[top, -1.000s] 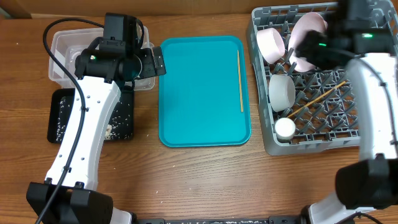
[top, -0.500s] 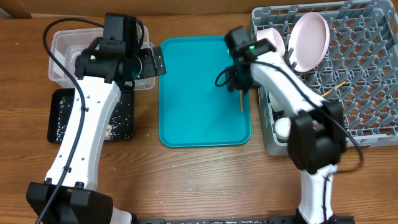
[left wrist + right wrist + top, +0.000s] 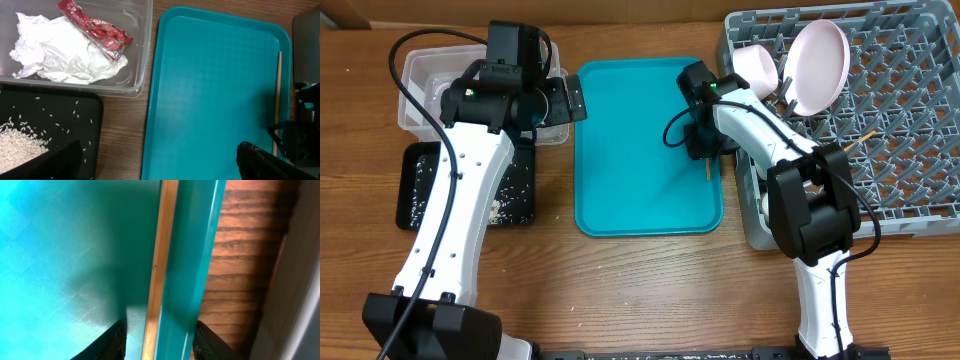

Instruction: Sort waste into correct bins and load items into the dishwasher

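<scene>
Right wrist: right hand [image 3: 160, 341], over the rack [image 3: 920, 150] a second ago, now straddles the chopstick [image 3: 159, 255] at the tray [image 3: 50, 245] edge, fingers [image 3: 114, 342] apart, nothing gripped; pickup looks next.

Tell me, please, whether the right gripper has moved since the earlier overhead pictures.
Yes. The right gripper has travelled left, from above the dish rack to the teal tray's right edge, where it now straddles the chopstick.

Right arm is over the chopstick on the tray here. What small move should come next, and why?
Probably lower a little and close. The right gripper is open, its jaws on either side of the chopstick, which lies along the right rim of the teal tray. The gripper holds nothing, so the grasp looks lined up.
</scene>
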`<state>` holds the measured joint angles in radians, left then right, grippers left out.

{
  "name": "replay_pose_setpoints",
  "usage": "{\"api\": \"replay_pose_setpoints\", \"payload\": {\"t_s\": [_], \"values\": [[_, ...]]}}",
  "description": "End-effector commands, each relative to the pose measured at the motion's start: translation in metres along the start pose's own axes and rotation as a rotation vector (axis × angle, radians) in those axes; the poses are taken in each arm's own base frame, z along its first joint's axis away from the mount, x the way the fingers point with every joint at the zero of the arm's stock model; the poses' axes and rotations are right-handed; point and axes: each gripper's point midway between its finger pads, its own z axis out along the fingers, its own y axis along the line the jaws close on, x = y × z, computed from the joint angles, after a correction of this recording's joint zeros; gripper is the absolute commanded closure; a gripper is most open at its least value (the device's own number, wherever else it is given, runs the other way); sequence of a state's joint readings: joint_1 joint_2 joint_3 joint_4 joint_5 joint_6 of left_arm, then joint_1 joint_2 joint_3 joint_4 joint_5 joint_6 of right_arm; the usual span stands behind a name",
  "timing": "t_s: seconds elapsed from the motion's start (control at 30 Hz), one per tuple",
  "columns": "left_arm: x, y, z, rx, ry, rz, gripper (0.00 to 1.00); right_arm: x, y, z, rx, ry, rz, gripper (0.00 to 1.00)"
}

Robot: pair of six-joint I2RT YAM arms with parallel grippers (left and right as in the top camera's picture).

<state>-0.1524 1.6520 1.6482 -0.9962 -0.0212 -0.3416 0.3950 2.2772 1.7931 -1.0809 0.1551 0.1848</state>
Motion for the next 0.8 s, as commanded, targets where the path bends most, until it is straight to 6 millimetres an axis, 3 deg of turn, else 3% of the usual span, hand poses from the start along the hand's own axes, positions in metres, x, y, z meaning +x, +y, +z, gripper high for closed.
{"api": "replay_pose_setpoints", "payload": {"t_s": [0.0,0.17,0.27,0.77], "values": [[-0.002,0.002,0.002,-0.013,-0.003,-0.004,0.00,-0.014,-0.007,-0.017,0.041,-0.056,0.003,0.56],[-0.002,0.002,0.002,-0.013,-0.003,-0.004,0.00,-0.034,-0.009,-0.056,0.030,-0.141,0.016,0.56],[-0.002,0.002,0.002,-0.013,-0.003,-0.004,0.00,-0.038,-0.007,-0.064,0.019,-0.160,0.007,0.56],[-0.002,0.002,0.002,-0.013,-0.003,-0.004,0.00,-0.005,0.007,-0.014,-0.028,-0.046,-0.032,0.57]]}}
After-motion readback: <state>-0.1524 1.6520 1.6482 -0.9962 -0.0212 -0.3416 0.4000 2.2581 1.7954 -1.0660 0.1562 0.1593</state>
